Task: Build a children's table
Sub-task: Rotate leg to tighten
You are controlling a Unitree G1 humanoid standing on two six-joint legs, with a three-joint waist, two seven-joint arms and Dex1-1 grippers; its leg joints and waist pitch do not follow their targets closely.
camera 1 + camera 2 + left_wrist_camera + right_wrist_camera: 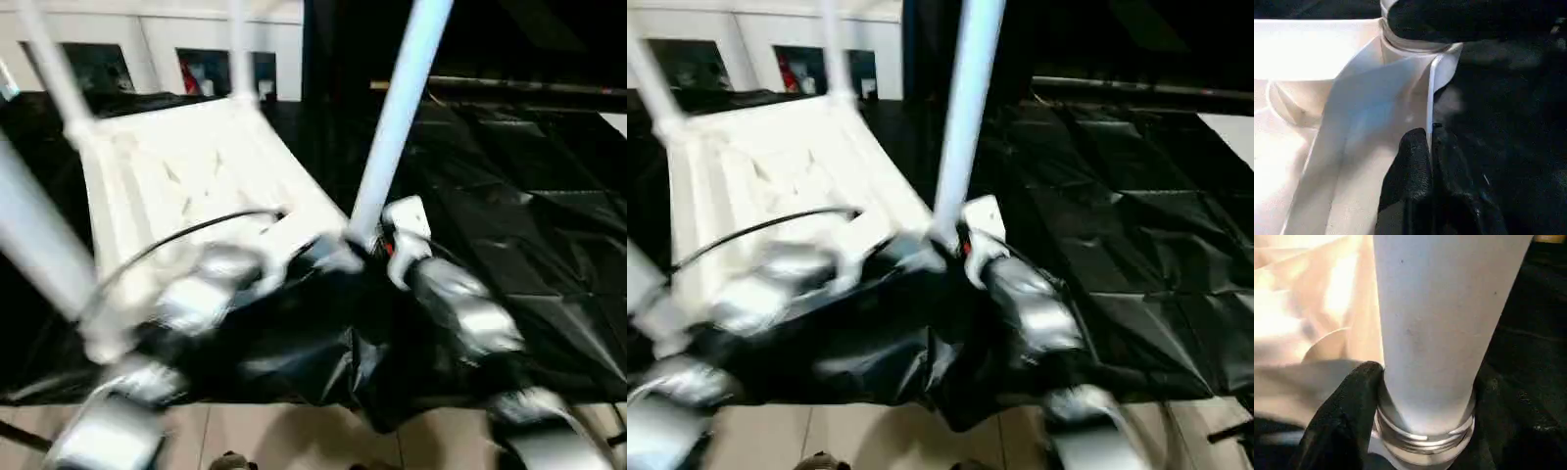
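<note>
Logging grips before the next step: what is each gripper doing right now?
Left gripper: shut on the tabletop rim.
Right gripper: shut on the leg.

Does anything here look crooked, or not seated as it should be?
Yes. The leg at the tabletop's near corner stands about straight, but in the right wrist view its threaded end still shows above the socket, so it seems not fully screwed in. The right gripper holds its base; the left gripper pinches the tabletop's edge.
</note>
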